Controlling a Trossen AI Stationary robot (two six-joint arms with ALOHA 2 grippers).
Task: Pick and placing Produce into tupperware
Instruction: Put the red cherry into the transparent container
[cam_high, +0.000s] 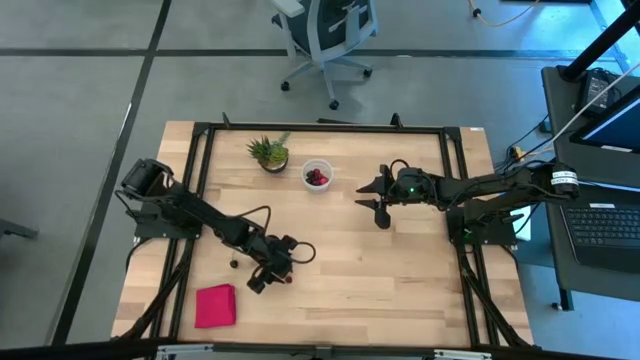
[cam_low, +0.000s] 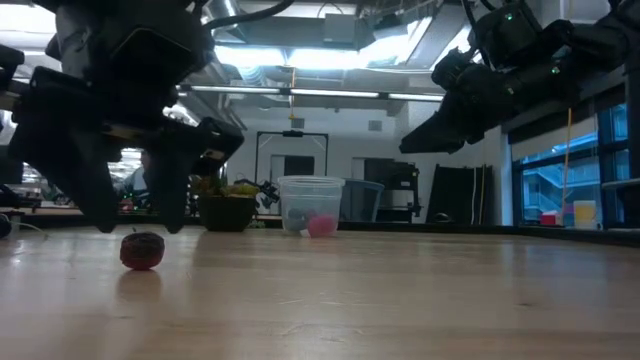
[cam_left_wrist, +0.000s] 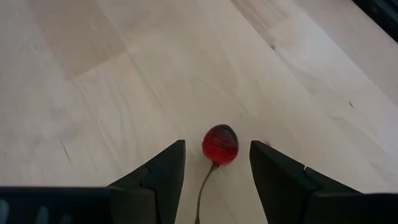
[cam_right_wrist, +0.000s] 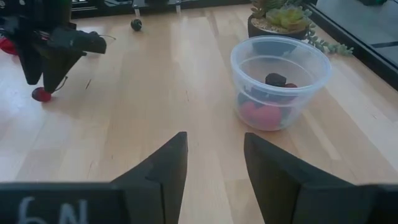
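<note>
One cherry lay on the table between our left gripper's open, empty fingers; closing off-centre could have rolled it away; the tupperware sat just ahead of our right gripper, parted and empty.

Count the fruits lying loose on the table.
2. One red cherry lies between the left gripper's open fingers; one dark fruit lies farther left. More sit in the tupperware; the arms may hide others.
</note>
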